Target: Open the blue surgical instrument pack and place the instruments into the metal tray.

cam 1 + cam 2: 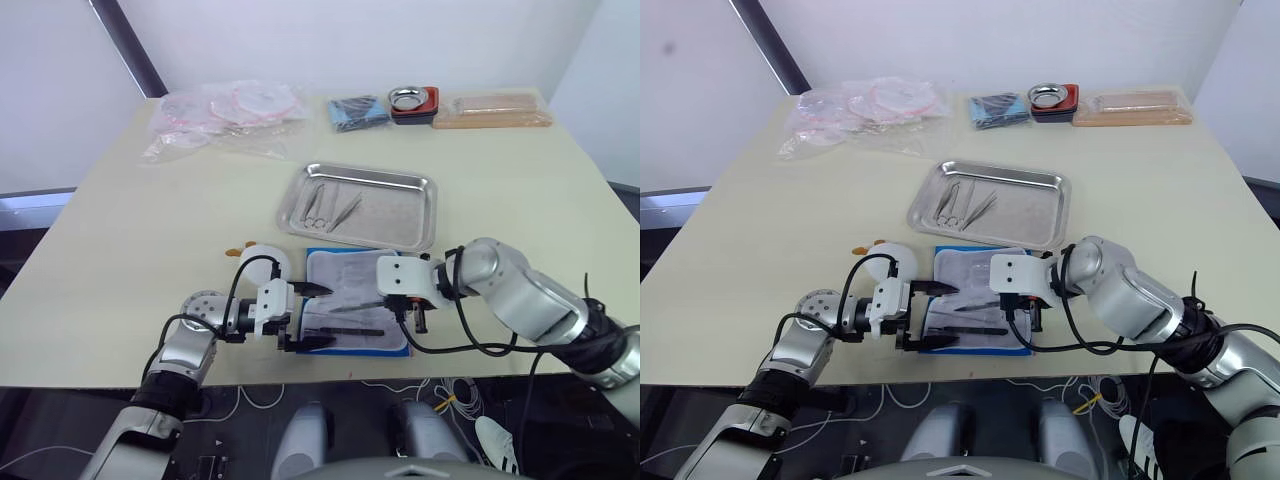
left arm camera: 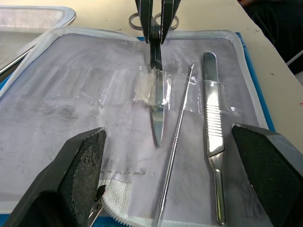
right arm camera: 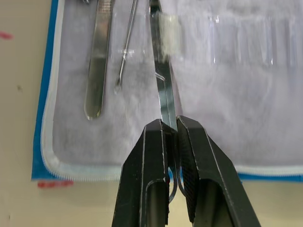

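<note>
The right claw (image 3: 171, 142) is pinching the scissors (image 3: 161, 80) just above their ring handles, which its fingers are partly hiding. The left claw (image 2: 173, 175) is gaping wide over the open blue surgical instrument pack (image 1: 356, 300), lying on the worktop (image 1: 150, 230) just before the metal tray (image 1: 400, 215).

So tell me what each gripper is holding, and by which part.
The right gripper is shut on the scissors, near the ring handles; the blades are still in the pack. The left gripper is open, holding nothing.
</note>
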